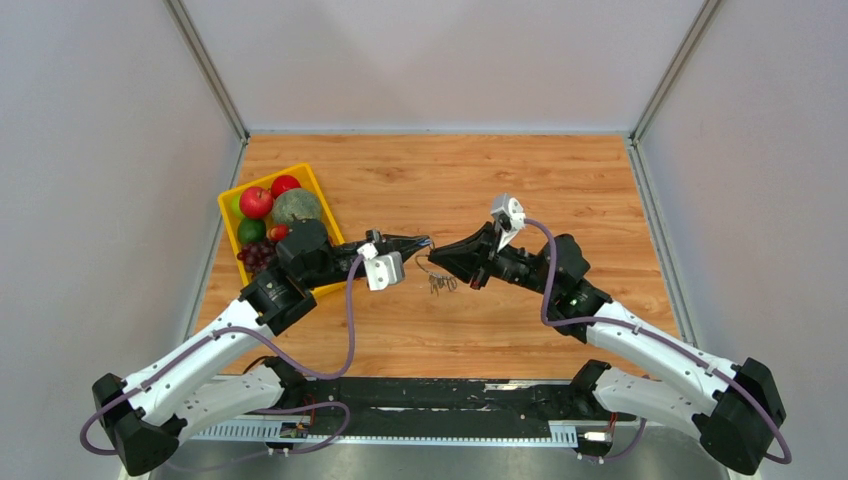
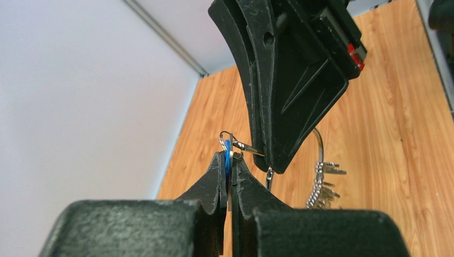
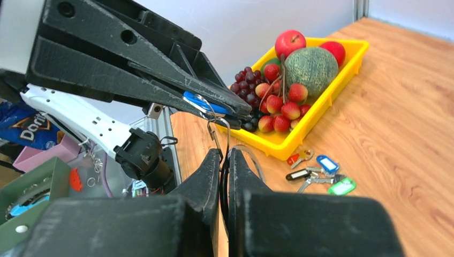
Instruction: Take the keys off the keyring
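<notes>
My left gripper is shut on a blue key tag, held above the table; a small metal ring sticks up from its tips. My right gripper meets it tip to tip and is shut on the thin silver keyring, whose wire runs between its tips in the right wrist view. A bunch of small metal clips hangs at the loop's low end. In the right wrist view, keys with red, blue, black and green heads touch the table; whether they are on the loop is unclear.
A yellow fruit basket with apples, a melon, grapes and strawberries stands at the left, just behind my left arm, and its rim is close to the keys. Grey walls bound the wooden table on three sides.
</notes>
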Tool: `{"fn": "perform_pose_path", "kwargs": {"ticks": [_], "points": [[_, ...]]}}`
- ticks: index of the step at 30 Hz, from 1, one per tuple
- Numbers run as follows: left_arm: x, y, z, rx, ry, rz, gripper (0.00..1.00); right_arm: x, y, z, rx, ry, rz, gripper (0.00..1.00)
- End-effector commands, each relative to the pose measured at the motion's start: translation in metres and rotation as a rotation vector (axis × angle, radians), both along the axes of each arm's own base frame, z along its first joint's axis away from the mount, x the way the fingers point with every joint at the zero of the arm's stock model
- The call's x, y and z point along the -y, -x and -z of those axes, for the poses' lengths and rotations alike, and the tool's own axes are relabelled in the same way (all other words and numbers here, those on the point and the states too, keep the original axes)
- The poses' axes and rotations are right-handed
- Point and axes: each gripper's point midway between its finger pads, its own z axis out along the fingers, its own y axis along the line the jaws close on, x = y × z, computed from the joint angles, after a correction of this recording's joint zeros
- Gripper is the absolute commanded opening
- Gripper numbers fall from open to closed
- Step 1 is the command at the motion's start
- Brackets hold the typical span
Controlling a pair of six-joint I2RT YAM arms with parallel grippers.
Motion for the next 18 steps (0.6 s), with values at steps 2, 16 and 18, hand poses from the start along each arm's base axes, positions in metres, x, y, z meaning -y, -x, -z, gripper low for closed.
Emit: {"fn": "perform_pose_path", "kwargs": {"ticks": [2, 16, 18], "points": [[-0.001, -0.005, -0.001, 0.015, -0.007, -0.023, 0.00, -0.002, -0.022, 0.003, -0.138, -0.018, 0.099, 0.00], [-0.003, -0.016, 0.026, -0.067, -0.077, -0.097, 0.00, 0.011, -0.054, 0.023, -0.381, -0.088, 0.310, 0.00], [0.001, -0.013, 0.032, -0.076, -0.095, -0.090, 0.00, 0.011, -0.058, 0.025, -0.404, -0.084, 0.331, 0.00]]}}
